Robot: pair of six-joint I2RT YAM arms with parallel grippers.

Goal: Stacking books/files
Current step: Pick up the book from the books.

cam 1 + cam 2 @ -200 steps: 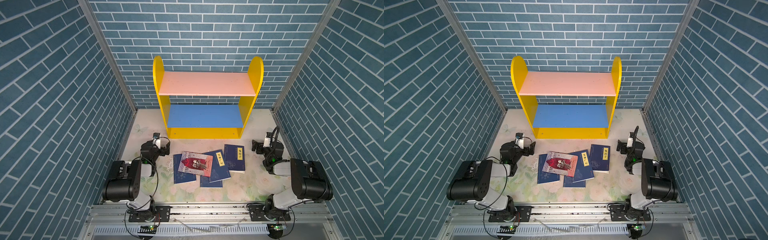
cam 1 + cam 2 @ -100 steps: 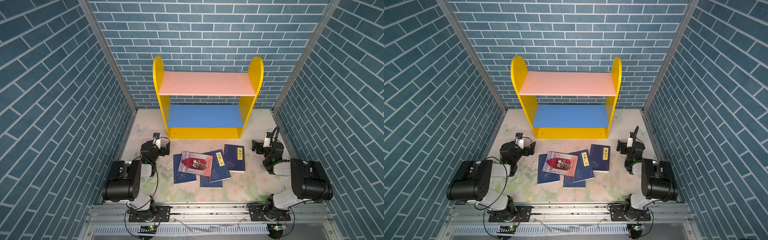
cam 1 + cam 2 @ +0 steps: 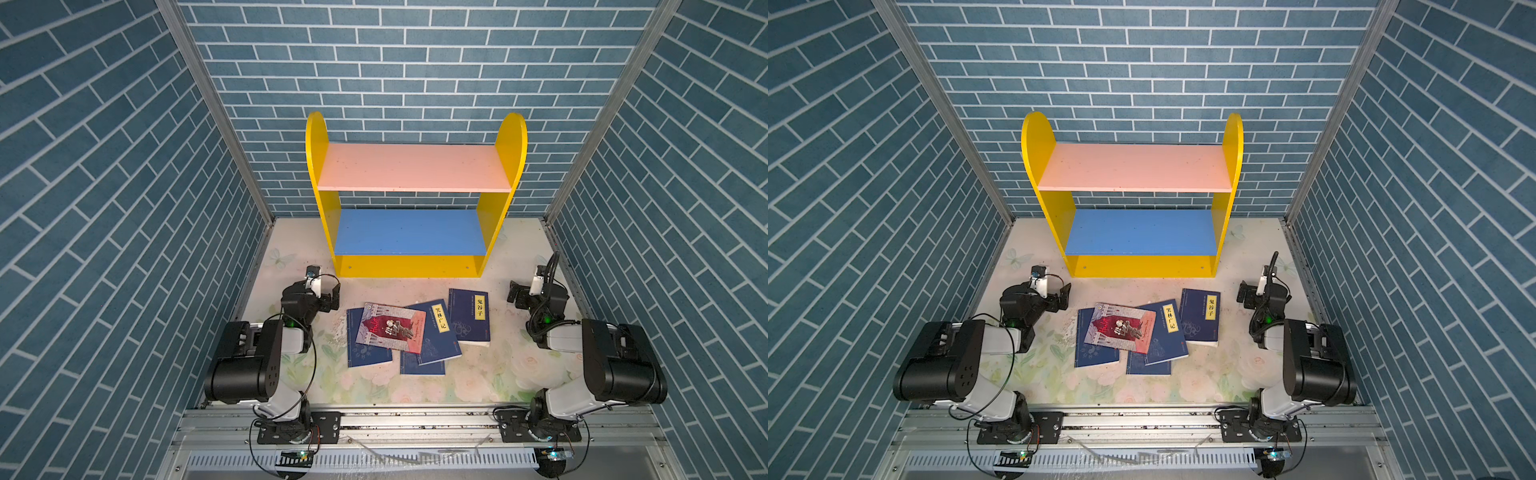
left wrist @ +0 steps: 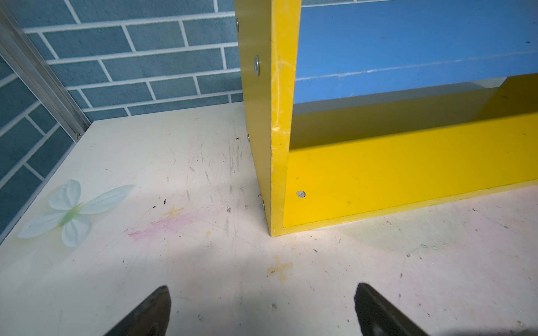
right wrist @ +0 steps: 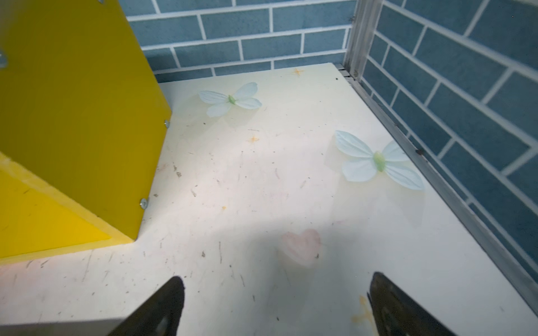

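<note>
Glossy painted board on the shelf [image 4: 407, 168], edge chipped. Beside the shelf the table [image 4: 174, 163] is matt and scratched; the books [image 3: 434, 336] have smooth paper covers.

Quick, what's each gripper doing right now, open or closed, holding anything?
Left gripper: open, holding nothing.
Right gripper: open, holding nothing.
</note>
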